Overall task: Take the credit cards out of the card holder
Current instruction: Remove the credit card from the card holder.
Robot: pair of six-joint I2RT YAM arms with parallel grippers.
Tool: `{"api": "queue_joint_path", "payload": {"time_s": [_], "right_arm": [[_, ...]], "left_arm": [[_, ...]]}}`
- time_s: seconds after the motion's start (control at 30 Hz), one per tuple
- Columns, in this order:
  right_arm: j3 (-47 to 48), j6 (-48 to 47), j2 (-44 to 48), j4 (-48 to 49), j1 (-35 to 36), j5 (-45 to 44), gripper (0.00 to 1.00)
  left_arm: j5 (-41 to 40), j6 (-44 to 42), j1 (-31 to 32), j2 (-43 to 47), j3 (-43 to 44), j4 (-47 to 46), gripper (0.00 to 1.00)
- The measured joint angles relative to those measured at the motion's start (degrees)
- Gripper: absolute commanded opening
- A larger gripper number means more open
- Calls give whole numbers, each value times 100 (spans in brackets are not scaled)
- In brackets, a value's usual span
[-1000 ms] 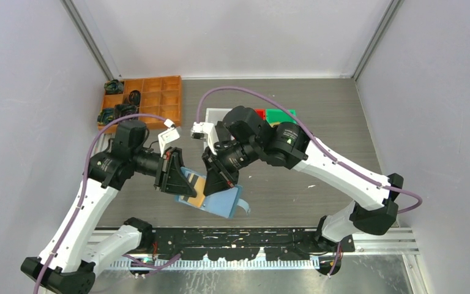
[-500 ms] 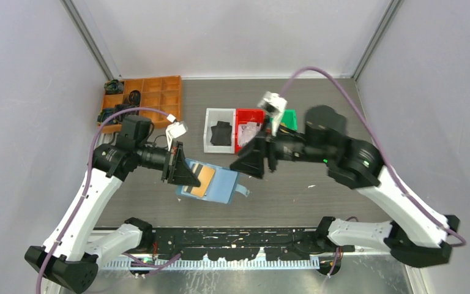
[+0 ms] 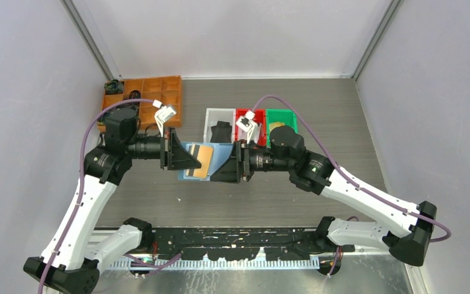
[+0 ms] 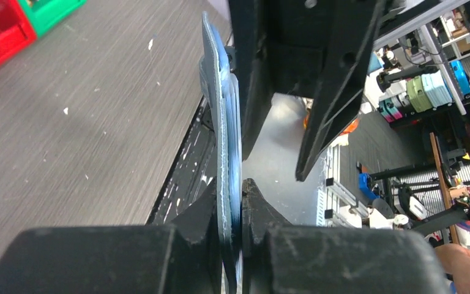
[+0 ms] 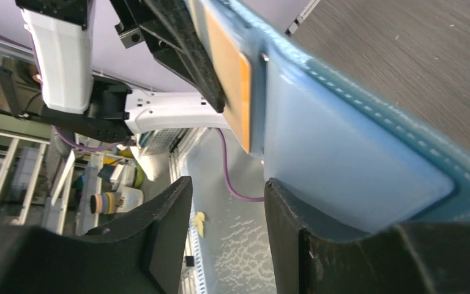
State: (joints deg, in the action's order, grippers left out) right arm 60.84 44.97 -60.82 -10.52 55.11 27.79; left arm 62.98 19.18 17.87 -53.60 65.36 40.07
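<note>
The card holder (image 3: pixel 220 153) hangs open above the table, teal outside and pale blue inside (image 5: pixel 349 165). My left gripper (image 3: pixel 186 162) is shut on its left edge, and in the left wrist view the holder (image 4: pixel 223 122) is edge-on between the pinching jaws of the left gripper (image 4: pixel 240 196). One orange credit card (image 3: pixel 204 160) sits in a pocket, and it also shows in the right wrist view as the orange card (image 5: pixel 229 92). My right gripper (image 3: pixel 220 171) is open at the holder's right half. The gap of the right gripper (image 5: pixel 227 184) is empty, with the holder lying outside one finger (image 5: pixel 287 226).
A white bin (image 3: pixel 211 116), a red bin (image 3: pixel 241 114) and a green bin (image 3: pixel 281 115) stand in a row behind the holder. An orange compartment tray (image 3: pixel 159 92) sits at the back left. The table's near edge meets a black rail (image 3: pixel 238 236).
The right arm swung away toward the bins with its jaws opening, then came back to the holder. The left arm carried the holder up and toward the back.
</note>
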Motion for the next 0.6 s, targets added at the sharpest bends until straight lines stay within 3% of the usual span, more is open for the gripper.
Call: {"api": "queue_joint_path", "payload": {"time_s": [0.3,0.6], "right_arm": [[-105,457,-149,1010,0,195,48],[-96,490,-179,1228,-24,269,47]], "left_arm": [[398,907,0,127,-50,-870,0],[916,1497,-33,199,-227,-1410,0]]}}
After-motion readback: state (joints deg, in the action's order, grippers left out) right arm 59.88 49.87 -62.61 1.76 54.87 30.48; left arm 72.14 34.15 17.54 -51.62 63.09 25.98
